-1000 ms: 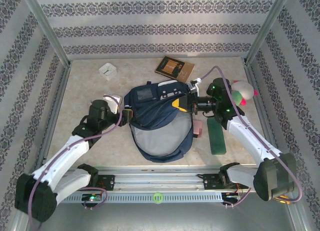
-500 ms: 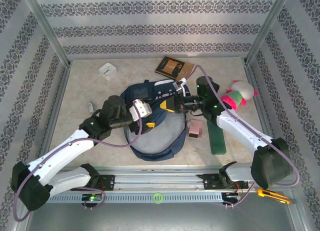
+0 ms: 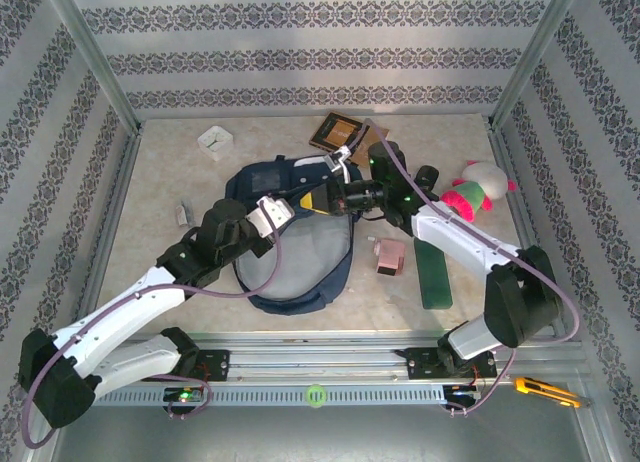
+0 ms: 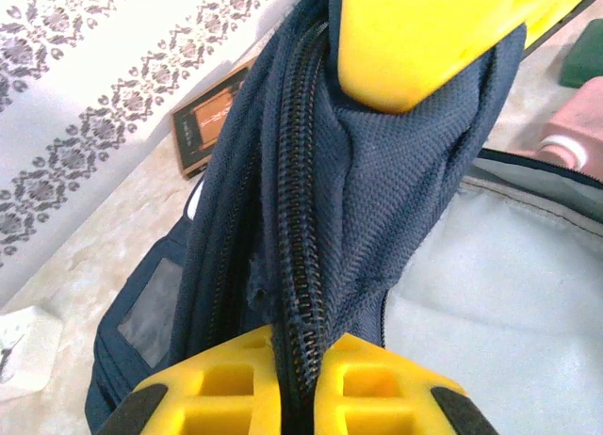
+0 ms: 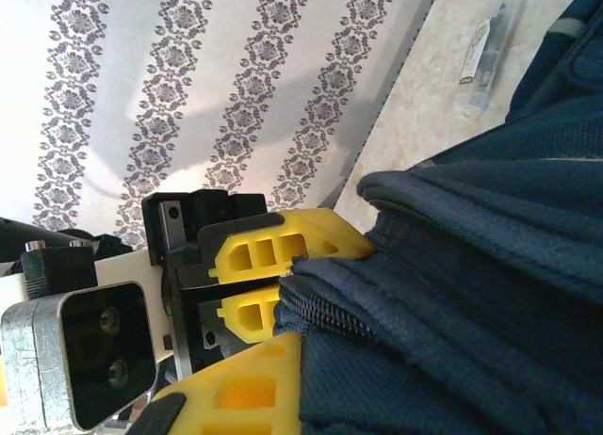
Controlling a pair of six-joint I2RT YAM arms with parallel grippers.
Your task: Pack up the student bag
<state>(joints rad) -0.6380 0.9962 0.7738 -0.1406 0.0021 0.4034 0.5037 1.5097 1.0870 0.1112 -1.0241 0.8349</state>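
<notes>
Moved since a second ago: the student bag (image 3: 290, 252) has been dragged toward 10 o'clock, and the left arm has swung in from its 9 o'clock side to the rim. The bag now lies at the centre of the desk (image 3: 160, 182), mouth open, its grey lining bare as far as can be seen. The left pincer (image 4: 300, 346) is clenched on the zip edge, fabric pinched between both yellow fingers. The right pincer (image 3: 318, 197) grips the same raised rim from 1 o'clock.

Outward from the bag, nothing looks packed: a brown book (image 3: 343, 134) at 12 o'clock, a plush toy (image 3: 475, 190) at 2, a pink object (image 3: 389, 255) and a green case (image 3: 433, 272) at 3 to 4, and a white box (image 3: 215, 140) at 11. Judged from this, the bag is still empty, and both pincers are working at its zip edge.
</notes>
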